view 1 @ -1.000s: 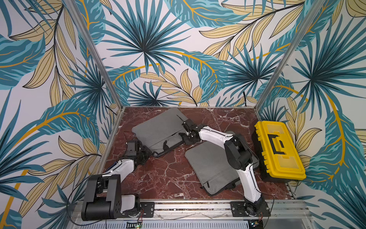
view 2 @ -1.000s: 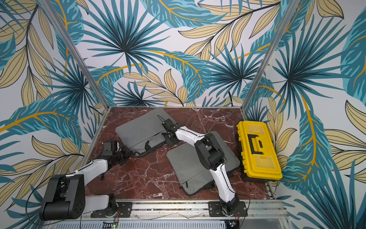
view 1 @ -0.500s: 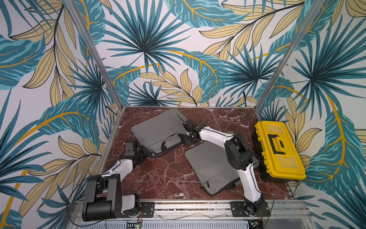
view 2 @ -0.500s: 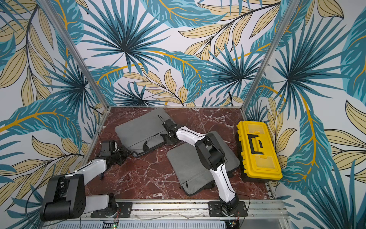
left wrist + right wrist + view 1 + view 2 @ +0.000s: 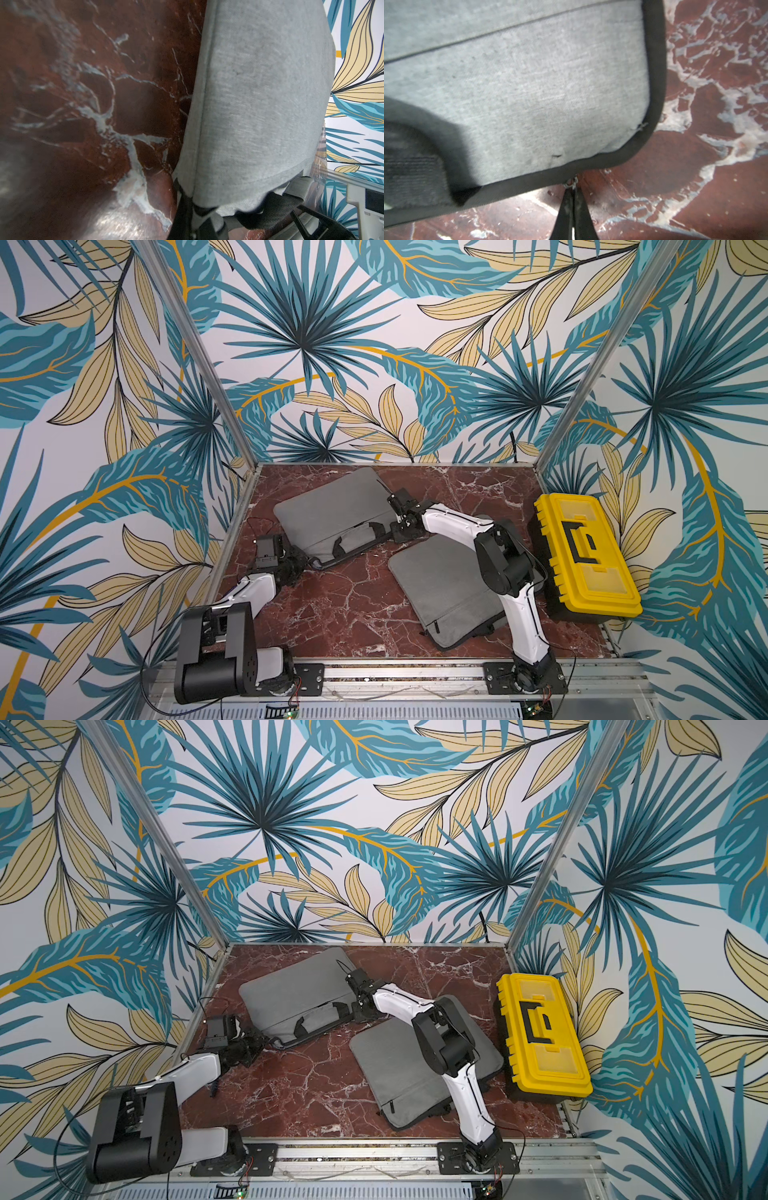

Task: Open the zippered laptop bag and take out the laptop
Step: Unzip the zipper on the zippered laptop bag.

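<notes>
Now the right end effector (image 5: 571, 192) is pinched on the pull (image 5: 571, 183) at the right corner of the bag (image 5: 332, 506), upper centre in both top views; the left end effector (image 5: 305, 563) is closed at its lower-left corner; tugged off-line, the pull may slip out or the bag drag along.

On my bench (image 5: 353, 614) the laptop bag (image 5: 332, 510) lies back left, handles towards me. A second bag (image 5: 440, 589) lies nearer and to its right, under my right arm; the toolbox (image 5: 582, 551) stands beyond that at the right edge. My left hand (image 5: 307, 563) is at the laptop bag's near left corner, my right hand (image 5: 397, 527) at the zip pull (image 5: 571, 184) on its right corner.
</notes>
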